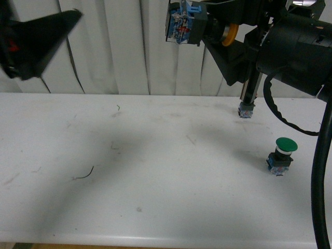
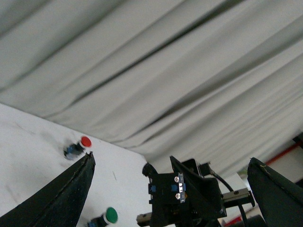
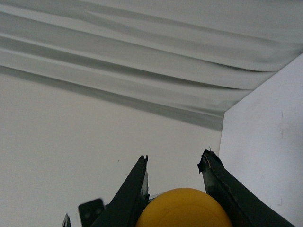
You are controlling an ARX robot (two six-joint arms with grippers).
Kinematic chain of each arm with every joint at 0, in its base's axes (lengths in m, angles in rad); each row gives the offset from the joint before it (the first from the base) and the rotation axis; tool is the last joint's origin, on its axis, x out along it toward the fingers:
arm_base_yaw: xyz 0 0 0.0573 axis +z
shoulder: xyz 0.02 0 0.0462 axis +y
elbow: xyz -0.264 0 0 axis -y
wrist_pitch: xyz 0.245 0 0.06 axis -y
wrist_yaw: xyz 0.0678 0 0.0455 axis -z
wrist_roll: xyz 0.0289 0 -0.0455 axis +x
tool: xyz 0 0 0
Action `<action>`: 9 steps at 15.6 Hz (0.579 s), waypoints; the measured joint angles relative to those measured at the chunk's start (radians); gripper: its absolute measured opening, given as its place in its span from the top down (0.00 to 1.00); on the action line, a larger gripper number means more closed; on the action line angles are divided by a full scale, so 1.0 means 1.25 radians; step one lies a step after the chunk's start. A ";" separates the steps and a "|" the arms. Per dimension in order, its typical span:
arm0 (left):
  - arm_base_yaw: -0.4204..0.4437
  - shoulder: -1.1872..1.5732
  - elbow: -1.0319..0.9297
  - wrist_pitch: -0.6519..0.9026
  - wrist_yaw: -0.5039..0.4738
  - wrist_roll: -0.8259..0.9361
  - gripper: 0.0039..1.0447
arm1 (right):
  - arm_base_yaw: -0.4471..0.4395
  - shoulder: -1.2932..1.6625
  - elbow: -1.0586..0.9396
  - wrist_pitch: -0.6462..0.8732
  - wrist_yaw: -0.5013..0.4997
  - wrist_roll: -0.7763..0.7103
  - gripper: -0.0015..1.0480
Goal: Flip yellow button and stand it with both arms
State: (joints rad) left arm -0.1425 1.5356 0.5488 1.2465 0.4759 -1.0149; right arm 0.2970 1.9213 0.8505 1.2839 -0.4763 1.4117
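My right gripper (image 1: 206,30) is shut on the yellow button (image 1: 229,35) and holds it high above the table. The button lies sideways, its blue-black base (image 1: 181,25) pointing toward my left arm. In the right wrist view the yellow cap (image 3: 183,209) fills the space between the black fingers (image 3: 129,190). My left gripper (image 2: 171,157) is open and raised, its fingers wide apart. The left wrist view shows the button's base (image 2: 166,192) in line with that gap, apart from both fingers. In the front view one left finger (image 1: 47,35) shows at the upper left.
A green-capped button (image 1: 281,154) stands upright on the white table (image 1: 155,171) at the right. Another small button (image 1: 246,110) stands farther back, partly behind my right arm. The left wrist view shows a red-capped button (image 2: 80,146). A pleated white curtain (image 1: 129,57) hangs behind the table.
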 joint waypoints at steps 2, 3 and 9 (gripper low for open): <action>0.061 -0.158 -0.074 -0.106 -0.048 0.113 0.06 | -0.020 0.000 0.001 -0.001 0.000 -0.005 0.68; 0.083 -0.258 -0.118 -0.198 -0.066 0.201 0.06 | -0.024 0.000 0.001 0.000 -0.001 -0.008 0.68; 0.110 -0.808 -0.197 -0.788 -0.331 0.721 0.23 | -0.028 0.000 0.005 -0.001 -0.002 -0.016 0.68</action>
State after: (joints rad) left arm -0.0051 0.5255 0.3027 0.2619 0.0624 -0.1135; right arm 0.2615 1.9213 0.8566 1.2831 -0.4793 1.3922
